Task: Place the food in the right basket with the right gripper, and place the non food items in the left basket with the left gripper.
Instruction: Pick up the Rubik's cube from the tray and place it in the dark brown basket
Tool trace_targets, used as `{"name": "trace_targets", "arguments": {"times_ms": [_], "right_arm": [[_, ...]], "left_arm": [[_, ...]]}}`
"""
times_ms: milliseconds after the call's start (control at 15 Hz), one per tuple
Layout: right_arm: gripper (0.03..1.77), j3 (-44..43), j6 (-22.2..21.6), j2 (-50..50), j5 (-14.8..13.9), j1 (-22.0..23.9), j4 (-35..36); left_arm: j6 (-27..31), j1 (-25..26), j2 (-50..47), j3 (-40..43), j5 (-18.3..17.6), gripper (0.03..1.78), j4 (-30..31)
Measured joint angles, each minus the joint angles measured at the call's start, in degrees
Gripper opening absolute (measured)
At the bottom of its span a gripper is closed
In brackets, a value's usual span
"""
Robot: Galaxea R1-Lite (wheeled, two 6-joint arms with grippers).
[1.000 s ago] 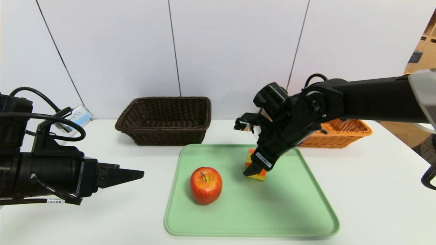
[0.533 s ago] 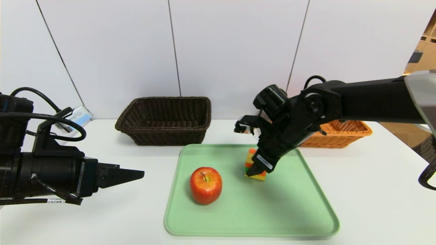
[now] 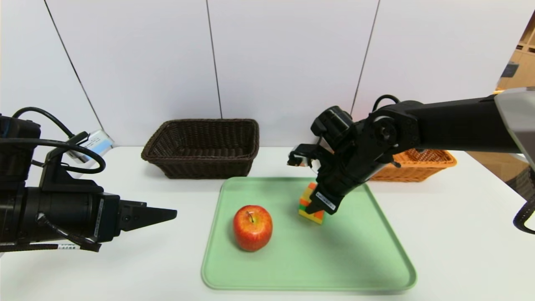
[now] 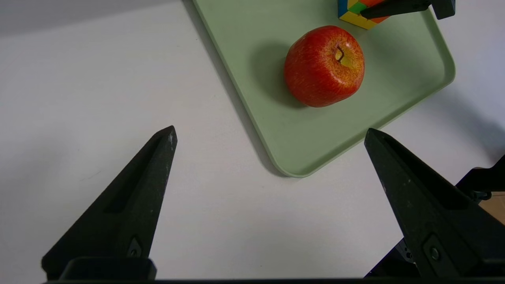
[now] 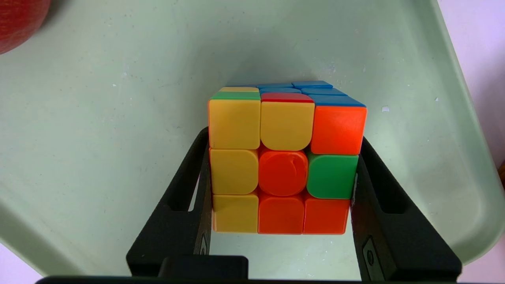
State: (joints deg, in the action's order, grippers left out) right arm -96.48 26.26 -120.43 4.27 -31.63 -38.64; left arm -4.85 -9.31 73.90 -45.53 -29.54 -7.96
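- Since a second ago the right gripper (image 3: 316,207) has closed on the Rubik's cube (image 3: 309,203) and turned it slightly; the cube now sits askew, still down on the green tray (image 3: 376,259), and the arm has drawn slightly back toward the robot's right.
- The right gripper's fingers (image 5: 189,197) press flat against two opposite faces of the cube, holding it firmly.
- The left gripper (image 4: 268,165) hovers over the white table (image 3: 459,234) at the robot's left, well apart from the tray, its jaws spread wide and holding nothing.
- Step in hand, as I judge it: grasping the cube on the tray. By the task sentence a puzzle cube is non-food and belongs in the dark brown basket (image 3: 200,146) by way of the left gripper, yet the right one has it; the orange basket (image 3: 422,161) lies just behind that arm.
- The next move calls for a clean lift clear of the tray rim before any carry.
- The cube is scrambled: yellow, orange, green and red tiles on the near face, blue on another, glossy and hard-edged.
- The red apple (image 3: 252,228) rests untouched on the tray, near the cube.
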Motion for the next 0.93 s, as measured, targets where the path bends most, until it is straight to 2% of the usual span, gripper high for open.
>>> {"name": "trace_targets", "arguments": {"times_ms": [267, 467, 933], "right_arm": [[0.92, -1.43, -0.96, 1.11, 0.91, 0.02, 3.06], [0.91, -1.65, -4.18, 1.58, 3.12, -0.23, 12.39], [0.91, -1.54, -9.90, 0.56, 3.23, -2.93, 33.91]], "left_arm": [[-0.10, 0.00, -0.12, 0.22, 0.00, 1.69, 0.00], [-0.11, 0.00, -0.11, 0.50, 0.00, 1.69, 0.00], [-0.49, 0.00, 0.49, 0.91, 0.07, 1.69, 0.02]]}}
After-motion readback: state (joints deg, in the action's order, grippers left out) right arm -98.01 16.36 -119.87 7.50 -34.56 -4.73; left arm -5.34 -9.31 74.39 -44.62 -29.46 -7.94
